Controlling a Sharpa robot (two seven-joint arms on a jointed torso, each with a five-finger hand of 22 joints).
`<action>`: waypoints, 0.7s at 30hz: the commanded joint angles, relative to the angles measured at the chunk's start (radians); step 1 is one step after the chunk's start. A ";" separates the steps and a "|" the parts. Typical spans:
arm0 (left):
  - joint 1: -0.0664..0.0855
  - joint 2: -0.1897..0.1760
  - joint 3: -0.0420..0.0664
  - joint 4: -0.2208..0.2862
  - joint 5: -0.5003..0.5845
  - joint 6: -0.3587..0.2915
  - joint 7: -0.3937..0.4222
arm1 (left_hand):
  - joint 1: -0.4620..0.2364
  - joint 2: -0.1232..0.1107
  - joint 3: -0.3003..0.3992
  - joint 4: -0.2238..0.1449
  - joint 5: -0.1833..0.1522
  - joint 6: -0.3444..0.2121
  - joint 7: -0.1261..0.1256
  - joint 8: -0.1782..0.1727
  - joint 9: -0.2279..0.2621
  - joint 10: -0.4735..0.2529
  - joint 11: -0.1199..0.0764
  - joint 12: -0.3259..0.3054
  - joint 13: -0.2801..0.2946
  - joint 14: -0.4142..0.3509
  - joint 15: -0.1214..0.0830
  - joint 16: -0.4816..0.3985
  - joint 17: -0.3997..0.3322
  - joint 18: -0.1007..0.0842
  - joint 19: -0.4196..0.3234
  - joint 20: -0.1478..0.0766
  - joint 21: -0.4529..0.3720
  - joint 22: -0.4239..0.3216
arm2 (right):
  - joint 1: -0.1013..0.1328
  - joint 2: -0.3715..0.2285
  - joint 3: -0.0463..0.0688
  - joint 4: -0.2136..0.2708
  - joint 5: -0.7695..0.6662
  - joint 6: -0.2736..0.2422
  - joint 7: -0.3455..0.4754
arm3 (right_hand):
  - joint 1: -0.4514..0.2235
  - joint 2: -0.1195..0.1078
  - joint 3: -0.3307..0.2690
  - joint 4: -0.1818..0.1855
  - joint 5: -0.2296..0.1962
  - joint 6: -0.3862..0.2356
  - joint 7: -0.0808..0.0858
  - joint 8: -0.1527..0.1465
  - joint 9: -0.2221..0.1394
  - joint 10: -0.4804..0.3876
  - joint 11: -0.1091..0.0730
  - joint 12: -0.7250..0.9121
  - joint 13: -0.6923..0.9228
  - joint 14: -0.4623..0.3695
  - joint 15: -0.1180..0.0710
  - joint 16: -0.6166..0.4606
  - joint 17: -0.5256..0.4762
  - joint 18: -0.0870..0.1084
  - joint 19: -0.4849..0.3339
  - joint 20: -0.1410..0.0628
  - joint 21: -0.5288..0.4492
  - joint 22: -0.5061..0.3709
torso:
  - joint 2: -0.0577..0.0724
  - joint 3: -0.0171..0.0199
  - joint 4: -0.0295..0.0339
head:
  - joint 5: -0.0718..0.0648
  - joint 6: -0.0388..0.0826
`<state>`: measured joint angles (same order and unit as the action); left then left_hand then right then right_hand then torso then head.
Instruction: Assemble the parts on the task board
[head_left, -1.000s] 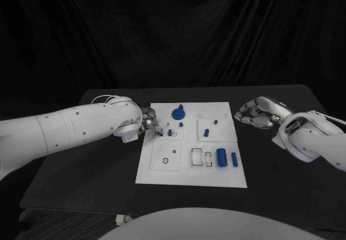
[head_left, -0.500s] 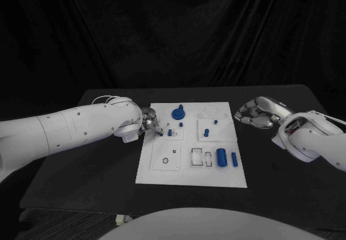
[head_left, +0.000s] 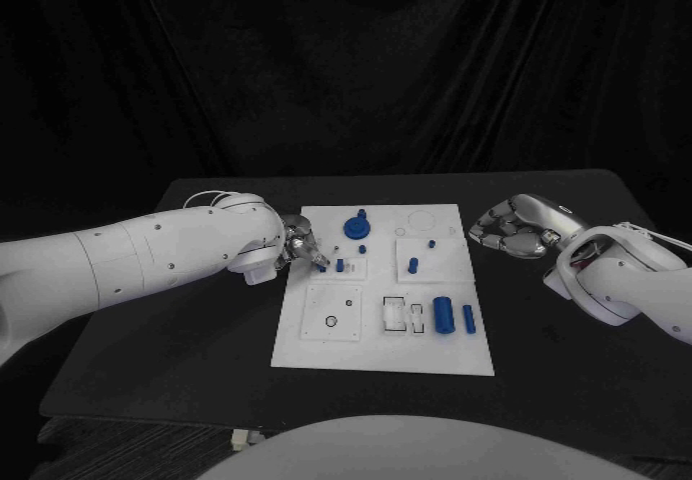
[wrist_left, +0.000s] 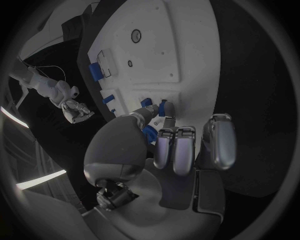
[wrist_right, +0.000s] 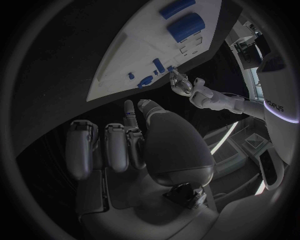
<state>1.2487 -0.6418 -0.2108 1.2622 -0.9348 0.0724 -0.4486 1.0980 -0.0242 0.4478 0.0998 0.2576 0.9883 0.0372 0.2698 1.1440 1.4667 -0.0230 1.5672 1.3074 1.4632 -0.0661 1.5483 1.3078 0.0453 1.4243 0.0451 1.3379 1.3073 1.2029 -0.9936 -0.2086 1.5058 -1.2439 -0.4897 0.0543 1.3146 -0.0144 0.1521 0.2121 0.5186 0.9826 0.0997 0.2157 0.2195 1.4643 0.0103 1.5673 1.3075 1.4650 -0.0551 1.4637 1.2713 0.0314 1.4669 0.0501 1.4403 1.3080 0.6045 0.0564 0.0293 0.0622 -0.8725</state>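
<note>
The white task board (head_left: 332, 350) lies mid-table. On it are a round blue part (head_left: 355, 228), short blue pegs (head_left: 413, 265) standing in it, and a thick blue cylinder (head_left: 443, 313) beside a thin one (head_left: 469, 318). My left hand (head_left: 299, 245) hovers over the board's left edge and pinches a small blue peg (wrist_left: 164, 107) between thumb and a finger, just above the board near another peg (head_left: 339, 265). My right hand (head_left: 508, 229) stays off the board's right edge with its fingers curled; it holds nothing.
The board's near half has a square plate with holes (head_left: 332, 312) and rectangular slots (head_left: 394, 313). Bare black table (head_left: 173, 350) surrounds the board on every side, and a dark curtain hangs behind it.
</note>
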 joint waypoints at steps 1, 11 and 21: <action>-0.006 0.006 -0.002 0.001 -0.012 0.023 0.012 | -0.010 0.002 -0.012 0.003 -0.016 -0.006 0.004 -0.005 -0.003 0.104 -0.001 0.004 0.263 0.077 -0.002 -0.005 0.217 0.014 -0.004 0.000 -0.006 0.185 | -0.004 0.000 0.001 0.001 0.001 0.005 -0.011 | 0.008 0.000 0.007 0.001 0.005 -0.006 -0.001 -0.006 0.002 0.106 0.008 0.004 0.263 0.053 0.004 -0.006 -0.004 0.005 0.037 0.008 -0.004 0.214 | 0.000 0.0001 -0.0002 | -0.001 0.000; -0.007 0.005 -0.002 -0.001 -0.061 0.030 0.020 | -0.010 0.000 -0.060 0.012 -0.102 -0.015 0.010 -0.018 -0.009 0.104 0.003 0.004 0.263 0.077 0.002 -0.006 0.216 0.014 -0.004 0.003 -0.008 0.185 | -0.008 0.000 0.001 0.000 0.001 0.009 -0.013 | 0.008 0.000 0.007 0.001 0.005 -0.006 -0.001 -0.006 0.002 0.106 0.008 0.004 0.263 0.053 0.004 -0.006 -0.004 0.005 0.037 0.008 -0.004 0.214 | 0.000 0.0001 -0.0002 | 0.001 0.000; -0.007 0.007 -0.002 -0.005 -0.066 0.035 0.013 | -0.044 0.010 -0.132 0.059 -0.138 -0.012 0.015 -0.023 -0.013 0.104 0.008 0.004 0.263 0.078 0.006 -0.004 0.218 0.013 -0.003 0.007 -0.006 0.186 | -0.010 0.001 0.001 -0.001 0.001 0.012 -0.016 | 0.008 0.000 0.008 0.001 0.005 -0.006 -0.001 -0.006 0.002 0.106 0.008 0.004 0.263 0.053 0.004 -0.006 -0.004 0.005 0.036 0.008 -0.004 0.214 | 0.000 0.0001 0.0001 | 0.002 0.000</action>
<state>1.2467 -0.6383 -0.2118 1.2562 -0.9926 0.0895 -0.4461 1.0581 -0.0136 0.3174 0.1593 0.1200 0.9771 0.0449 0.2527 1.1315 1.4667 -0.0230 1.5672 1.3073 1.4632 -0.0661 1.5483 1.3076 0.0453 1.4219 0.0474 1.3339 1.3073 1.1955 -0.9926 -0.2086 1.5046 -1.2430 -0.4850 0.0538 1.3146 -0.0144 0.1520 0.2121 0.5183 0.9827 0.0998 0.2157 0.2203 1.4643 0.0103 1.5673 1.3074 1.4650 -0.0551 1.4637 1.2678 0.0314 1.4669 0.0501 1.4403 1.3078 0.6042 0.0564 0.0292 0.0642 -0.8725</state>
